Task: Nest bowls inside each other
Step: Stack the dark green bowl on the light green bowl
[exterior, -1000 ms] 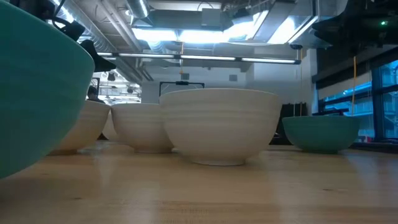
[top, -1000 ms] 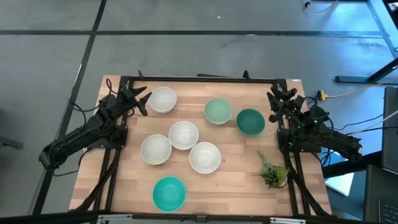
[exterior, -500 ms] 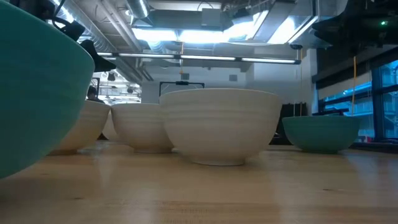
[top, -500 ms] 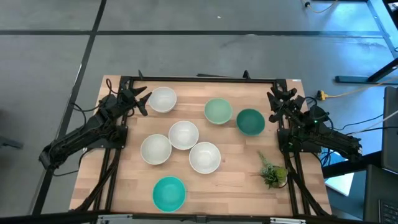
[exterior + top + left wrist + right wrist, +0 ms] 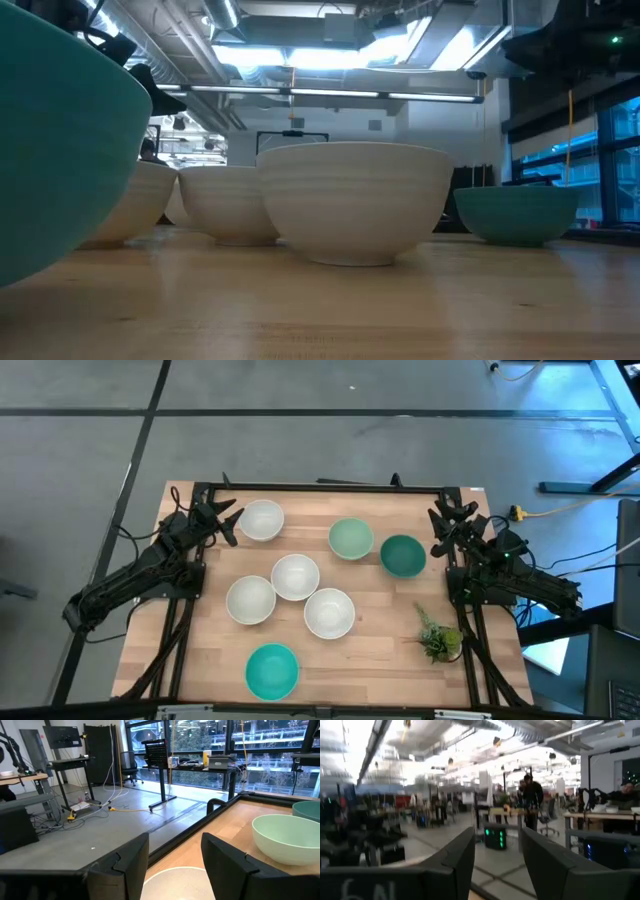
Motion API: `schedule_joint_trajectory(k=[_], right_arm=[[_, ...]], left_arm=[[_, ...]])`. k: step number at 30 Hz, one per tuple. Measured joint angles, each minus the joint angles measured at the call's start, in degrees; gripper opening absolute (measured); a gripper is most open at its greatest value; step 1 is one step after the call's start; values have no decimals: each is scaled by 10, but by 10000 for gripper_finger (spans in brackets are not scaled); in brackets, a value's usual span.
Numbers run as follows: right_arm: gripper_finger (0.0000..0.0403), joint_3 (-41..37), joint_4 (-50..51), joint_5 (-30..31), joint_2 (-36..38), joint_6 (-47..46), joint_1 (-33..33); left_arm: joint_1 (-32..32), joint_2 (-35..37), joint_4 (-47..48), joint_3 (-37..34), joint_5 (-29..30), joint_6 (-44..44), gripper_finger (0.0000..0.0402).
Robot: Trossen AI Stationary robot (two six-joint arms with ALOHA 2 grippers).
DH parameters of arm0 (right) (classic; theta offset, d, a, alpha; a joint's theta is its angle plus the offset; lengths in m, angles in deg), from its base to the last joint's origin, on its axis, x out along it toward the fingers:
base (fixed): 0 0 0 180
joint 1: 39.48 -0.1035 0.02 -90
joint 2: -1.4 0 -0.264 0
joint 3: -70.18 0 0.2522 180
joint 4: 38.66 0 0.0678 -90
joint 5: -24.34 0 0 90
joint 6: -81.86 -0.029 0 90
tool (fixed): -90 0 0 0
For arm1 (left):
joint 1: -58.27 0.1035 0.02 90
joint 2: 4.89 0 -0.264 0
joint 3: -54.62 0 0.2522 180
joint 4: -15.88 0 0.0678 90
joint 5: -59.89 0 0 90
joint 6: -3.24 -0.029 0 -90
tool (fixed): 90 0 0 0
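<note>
I see nothing nested yet: all seven small round smooth bowls, like the white one mid-counter, sit singly on the wooden counter, while my left end effector and right end effector wait spread and empty at the far corners.

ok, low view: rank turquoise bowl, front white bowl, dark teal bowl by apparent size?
As they look in the low view:
1. Bright turquoise round bowl, cropped at the frame edge
2. Front white smooth round bowl
3. Dark teal round bowl

Nearness drives this; from above they look alike in size.
</note>
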Motion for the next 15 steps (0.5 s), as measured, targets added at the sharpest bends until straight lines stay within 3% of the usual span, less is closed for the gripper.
schedule_joint_trajectory(k=[9, 15], right_arm=[[162, 9, 66, 2, -49, -7, 1], [162, 102, 156, 30, -117, 20, 25]], left_arm=[[0, 0, 0, 0, 0, 0, 176], [0, 0, 0, 0, 0, 0, 176]])
